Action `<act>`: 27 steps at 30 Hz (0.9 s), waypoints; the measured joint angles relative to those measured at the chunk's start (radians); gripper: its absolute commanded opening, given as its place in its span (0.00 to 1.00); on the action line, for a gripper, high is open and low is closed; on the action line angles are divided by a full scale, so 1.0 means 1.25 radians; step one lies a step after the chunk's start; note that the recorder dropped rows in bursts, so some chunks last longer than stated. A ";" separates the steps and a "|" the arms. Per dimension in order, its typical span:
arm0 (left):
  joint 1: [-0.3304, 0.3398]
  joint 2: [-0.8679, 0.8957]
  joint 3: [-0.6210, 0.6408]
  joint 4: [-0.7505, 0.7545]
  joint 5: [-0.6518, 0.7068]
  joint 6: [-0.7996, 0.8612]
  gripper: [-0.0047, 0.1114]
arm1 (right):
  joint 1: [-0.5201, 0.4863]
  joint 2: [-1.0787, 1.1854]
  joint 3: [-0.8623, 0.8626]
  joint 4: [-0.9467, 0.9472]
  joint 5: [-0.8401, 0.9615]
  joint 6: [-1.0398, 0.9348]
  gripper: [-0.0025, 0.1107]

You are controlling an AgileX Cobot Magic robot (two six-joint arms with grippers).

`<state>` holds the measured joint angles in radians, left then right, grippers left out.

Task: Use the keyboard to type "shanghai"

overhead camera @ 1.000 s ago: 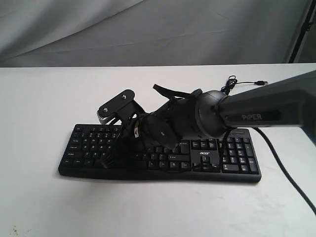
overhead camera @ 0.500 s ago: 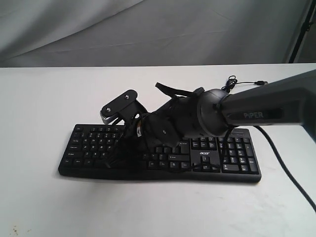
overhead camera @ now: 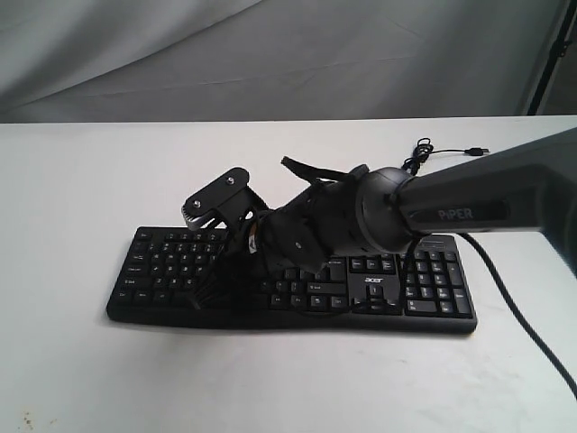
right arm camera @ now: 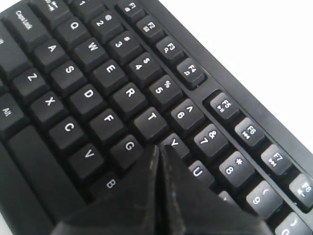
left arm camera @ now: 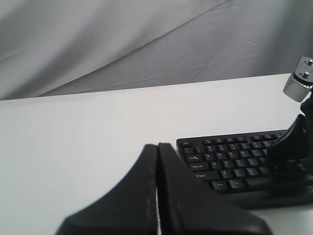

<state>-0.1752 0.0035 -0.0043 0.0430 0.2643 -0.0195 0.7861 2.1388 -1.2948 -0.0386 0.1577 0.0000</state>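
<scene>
The right pincer (right arm camera: 159, 149) — tips pressed together — points at the keyboard (overhead camera: 433, 289) between G and Y; the left pincer (left arm camera: 157, 147), likewise closed, hovers above the white counter (overhead camera: 81, 180).

light: bright, diffuse | shadows: soft, faint | focus: close foreground blurred

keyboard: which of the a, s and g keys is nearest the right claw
The G key, right beside the right claw and its shut tips; A and S lie farther along the same row.
</scene>
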 measured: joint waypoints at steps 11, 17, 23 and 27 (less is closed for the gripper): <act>0.000 0.000 0.000 0.000 0.000 0.000 0.04 | 0.005 -0.037 -0.014 0.000 0.021 -0.008 0.02; 0.000 0.000 0.000 0.000 0.000 0.000 0.04 | 0.073 0.030 -0.203 -0.005 0.075 -0.018 0.02; 0.000 0.000 0.000 0.000 0.000 0.000 0.04 | 0.095 0.123 -0.305 -0.005 0.128 -0.021 0.02; 0.000 0.000 0.000 0.000 0.000 0.000 0.04 | 0.096 0.138 -0.310 -0.005 0.126 -0.021 0.02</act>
<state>-0.1752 0.0035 -0.0043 0.0430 0.2643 -0.0195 0.9062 2.3108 -1.6821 -0.0451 0.3150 -0.0263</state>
